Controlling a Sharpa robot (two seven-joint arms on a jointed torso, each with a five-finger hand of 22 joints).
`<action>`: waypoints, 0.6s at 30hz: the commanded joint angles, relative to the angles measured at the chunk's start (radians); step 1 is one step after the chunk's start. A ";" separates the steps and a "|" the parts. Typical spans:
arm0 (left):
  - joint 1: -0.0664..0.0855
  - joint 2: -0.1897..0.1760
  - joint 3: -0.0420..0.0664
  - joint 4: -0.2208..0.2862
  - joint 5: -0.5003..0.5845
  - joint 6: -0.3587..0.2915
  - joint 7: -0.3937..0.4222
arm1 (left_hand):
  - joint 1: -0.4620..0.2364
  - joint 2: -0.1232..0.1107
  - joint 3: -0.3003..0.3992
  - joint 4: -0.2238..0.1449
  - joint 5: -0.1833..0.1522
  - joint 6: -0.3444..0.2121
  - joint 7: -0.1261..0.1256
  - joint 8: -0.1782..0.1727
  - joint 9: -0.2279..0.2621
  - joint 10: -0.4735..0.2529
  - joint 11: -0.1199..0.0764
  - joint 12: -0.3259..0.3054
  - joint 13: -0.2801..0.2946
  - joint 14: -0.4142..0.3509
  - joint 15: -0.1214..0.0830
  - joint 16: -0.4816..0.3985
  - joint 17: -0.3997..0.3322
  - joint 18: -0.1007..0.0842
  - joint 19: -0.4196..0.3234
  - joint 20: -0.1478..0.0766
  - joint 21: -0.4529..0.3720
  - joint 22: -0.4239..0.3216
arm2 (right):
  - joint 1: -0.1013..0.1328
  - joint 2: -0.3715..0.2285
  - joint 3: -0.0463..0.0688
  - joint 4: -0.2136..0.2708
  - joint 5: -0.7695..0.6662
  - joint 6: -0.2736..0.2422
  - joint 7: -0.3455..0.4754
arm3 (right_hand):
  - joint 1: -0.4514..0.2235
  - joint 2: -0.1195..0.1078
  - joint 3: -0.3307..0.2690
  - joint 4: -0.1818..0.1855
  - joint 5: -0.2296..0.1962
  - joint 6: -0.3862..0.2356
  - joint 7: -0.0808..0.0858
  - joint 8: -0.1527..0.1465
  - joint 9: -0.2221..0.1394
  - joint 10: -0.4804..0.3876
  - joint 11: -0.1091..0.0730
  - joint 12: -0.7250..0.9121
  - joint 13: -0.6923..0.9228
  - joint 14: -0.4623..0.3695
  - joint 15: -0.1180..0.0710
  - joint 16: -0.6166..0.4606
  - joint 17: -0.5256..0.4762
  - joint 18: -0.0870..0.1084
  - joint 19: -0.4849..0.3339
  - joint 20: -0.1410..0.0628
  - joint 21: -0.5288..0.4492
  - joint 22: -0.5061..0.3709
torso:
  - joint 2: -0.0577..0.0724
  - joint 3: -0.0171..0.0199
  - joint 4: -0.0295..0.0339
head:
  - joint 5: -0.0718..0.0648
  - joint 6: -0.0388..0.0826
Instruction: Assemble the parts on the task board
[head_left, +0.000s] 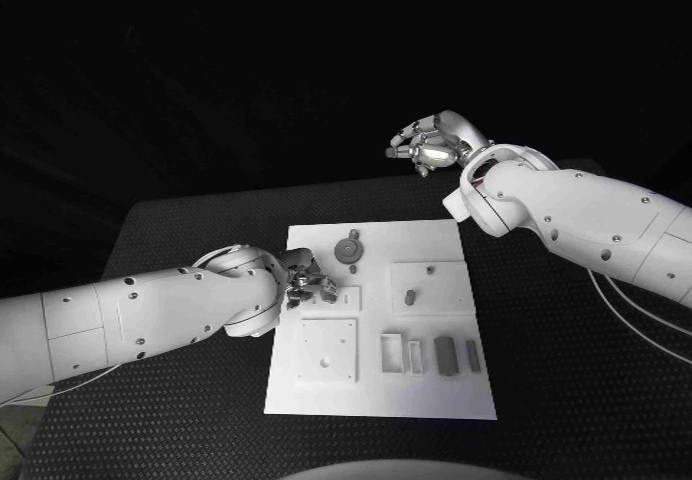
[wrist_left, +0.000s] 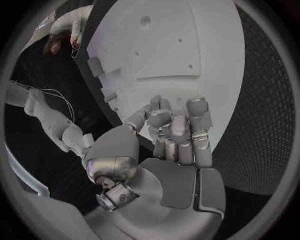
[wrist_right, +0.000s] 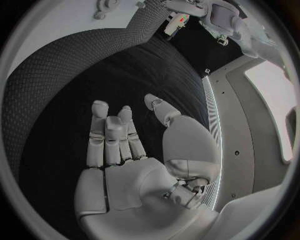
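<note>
Over the task board (head_left: 433, 395), left hand (head_left: 307, 282) fingers curled together (contents unclear); right hand (head_left: 430, 143) fingers apart, empty.

Black textured table (head_left: 173, 400) lying under everything, its dark mat surface spreading out toward the unlit black background

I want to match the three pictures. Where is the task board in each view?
Head view: the task board lies in the middle of the table, between the two arms, with the left hand at its left edge.
Left wrist view: it is the big white plate beyond the fingers.
Right wrist view: a white strip at the circle's rim, far beyond the right hand.
Shared landmark: the black table.
</note>
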 joint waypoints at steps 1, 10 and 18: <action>0.000 0.002 0.000 0.003 0.011 -0.006 0.012 | 0.024 0.015 0.009 -0.016 0.005 0.158 -0.038 0.003 0.002 -0.022 -0.029 0.005 -0.003 -0.035 -0.034 0.006 -0.002 0.026 0.007 0.000 0.006 0.019 | 0.000 0.000 0.001 0.001 -0.002 0.010 0.005 | -0.012 0.000 0.001 0.005 0.004 0.001 0.008 -0.005 -0.002 -0.006 0.000 0.004 -0.001 -0.008 -0.002 -0.004 0.001 0.012 -0.007 -0.002 -0.004 0.019 | 0.000 0.0002 -0.0003 | 0.000 0.000; 0.000 0.002 0.000 0.000 0.006 0.002 0.005 | 0.082 0.007 0.030 -0.022 0.003 0.158 -0.037 0.003 0.003 -0.020 -0.028 0.006 -0.006 -0.034 -0.033 0.007 -0.005 0.025 0.009 0.001 0.009 0.019 | 0.000 0.000 0.001 0.001 -0.002 0.010 0.005 | -0.012 0.001 0.001 0.006 0.004 0.001 0.008 -0.005 -0.002 -0.006 0.000 0.004 -0.001 -0.008 -0.002 -0.004 0.001 0.012 -0.007 -0.002 -0.004 0.019 | 0.000 -0.0002 0.0003 | -0.001 -0.002; 0.000 0.002 0.000 0.000 -0.014 0.009 -0.007 | 0.109 0.005 0.038 -0.021 -0.008 0.163 -0.038 0.007 0.006 -0.019 -0.028 0.006 -0.008 -0.034 -0.032 0.008 -0.006 0.024 0.009 0.003 0.010 0.019 | 0.000 0.000 0.001 0.001 -0.001 0.011 0.006 | -0.019 0.004 0.001 0.013 0.004 0.001 0.008 -0.004 -0.002 -0.006 0.000 0.005 -0.002 -0.008 -0.001 -0.004 0.001 0.012 -0.007 -0.002 -0.004 0.019 | 0.000 -0.0002 -0.0003 | -0.001 -0.002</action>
